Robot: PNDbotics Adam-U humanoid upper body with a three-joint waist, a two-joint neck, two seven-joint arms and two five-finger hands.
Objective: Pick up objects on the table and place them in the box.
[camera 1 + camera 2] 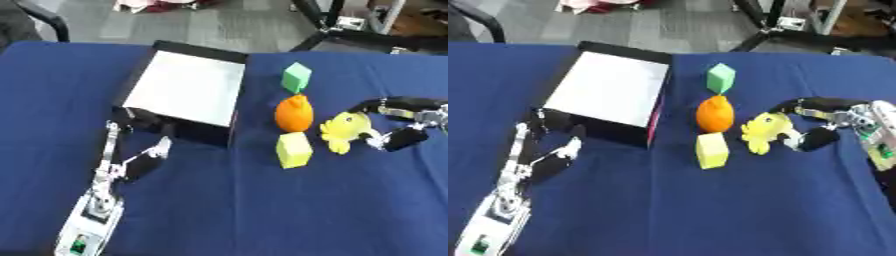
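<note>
Blue cloth (262, 210) covers the table. Right hand (826, 131) is open around the yellow toy (765, 131); it looks soft and light, best gripped round its body. Box (188, 90) sits well left, beside the relaxed left hand (131, 162).

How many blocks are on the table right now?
2. A green block sits behind the orange; a yellow block sits in front of it. None appear hidden.

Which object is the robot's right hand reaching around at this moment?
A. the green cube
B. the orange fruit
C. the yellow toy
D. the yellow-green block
C: the right hand has its fingers open around the yellow toy, while the other three objects stand untouched to its left.
</note>
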